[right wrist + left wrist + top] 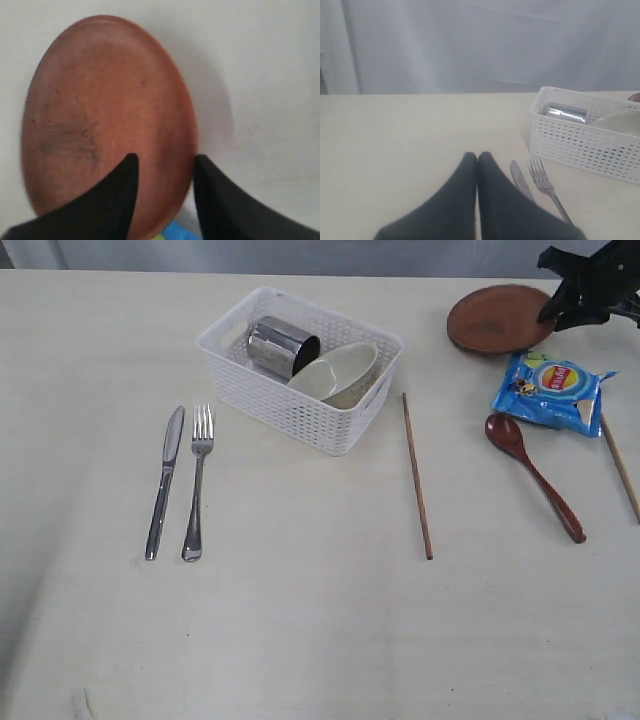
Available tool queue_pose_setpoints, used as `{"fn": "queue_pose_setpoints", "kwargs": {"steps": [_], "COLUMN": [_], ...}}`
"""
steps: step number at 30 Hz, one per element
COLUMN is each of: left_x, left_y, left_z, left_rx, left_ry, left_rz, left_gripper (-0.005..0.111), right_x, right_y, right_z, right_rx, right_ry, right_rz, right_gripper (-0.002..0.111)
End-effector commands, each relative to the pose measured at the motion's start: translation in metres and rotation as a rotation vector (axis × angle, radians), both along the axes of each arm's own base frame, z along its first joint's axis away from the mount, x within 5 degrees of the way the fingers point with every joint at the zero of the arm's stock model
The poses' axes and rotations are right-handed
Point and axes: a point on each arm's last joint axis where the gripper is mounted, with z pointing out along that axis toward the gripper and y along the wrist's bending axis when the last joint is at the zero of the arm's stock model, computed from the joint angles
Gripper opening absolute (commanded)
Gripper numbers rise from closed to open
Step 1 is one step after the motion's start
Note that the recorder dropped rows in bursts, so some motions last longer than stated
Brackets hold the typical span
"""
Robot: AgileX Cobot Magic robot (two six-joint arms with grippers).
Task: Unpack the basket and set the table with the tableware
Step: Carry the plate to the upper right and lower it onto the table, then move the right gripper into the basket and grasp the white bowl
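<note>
The white basket (300, 410) stands at the back of the table (300, 620) and holds the steel cup (280, 345), lying on its side, and the off-white bowl (335, 372). Left of it lie the knife (165, 480) and fork (198, 480), side by side. One chopstick (417, 475) lies right of the basket, the other (620, 465) near the right edge. The wooden spoon (535, 475) lies between them. My right gripper (163, 162) is open over the rim of the brown plate (105, 100), one finger above the plate, one outside it. My left gripper (477, 156) is shut and empty, held well above the table.
A blue chip bag (553, 390) lies just in front of the plate (495, 320), above the spoon's bowl, and it also shows under my right gripper (172, 232). A pale curtain hangs behind the table. My left arm is out of the exterior view.
</note>
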Motion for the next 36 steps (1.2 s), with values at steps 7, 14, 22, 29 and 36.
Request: {"fn": "queue_pose_setpoints", "kwargs": {"steps": [7,14,22,29,36], "left_x": [0.0,0.0,0.0,0.0,0.0], "left_y": [0.0,0.0,0.0,0.0,0.0], "left_z": [0.0,0.0,0.0,0.0,0.0], "left_rx": [-0.004,-0.008,-0.008,-0.008,-0.008], "left_ry": [-0.011,-0.01,-0.01,-0.01,-0.01], "left_rz": [-0.001,-0.001,-0.001,-0.001,-0.001], "left_gripper": [0.0,0.0,0.0,0.0,0.0], "right_x": [-0.012,-0.028,-0.031,-0.039,-0.063], "right_y": [-0.005,0.001,0.057,0.157,0.244], "right_z": [0.044,0.108,0.148,0.148,0.136], "right_rx": [-0.059,-0.033,0.244,0.252,0.125], "right_ry": [-0.007,-0.06,-0.214,-0.204,-0.142], "right_rz": [0.036,0.032,0.208,0.436,0.627], "right_gripper": [0.054,0.054,0.054,0.054,0.054]}}
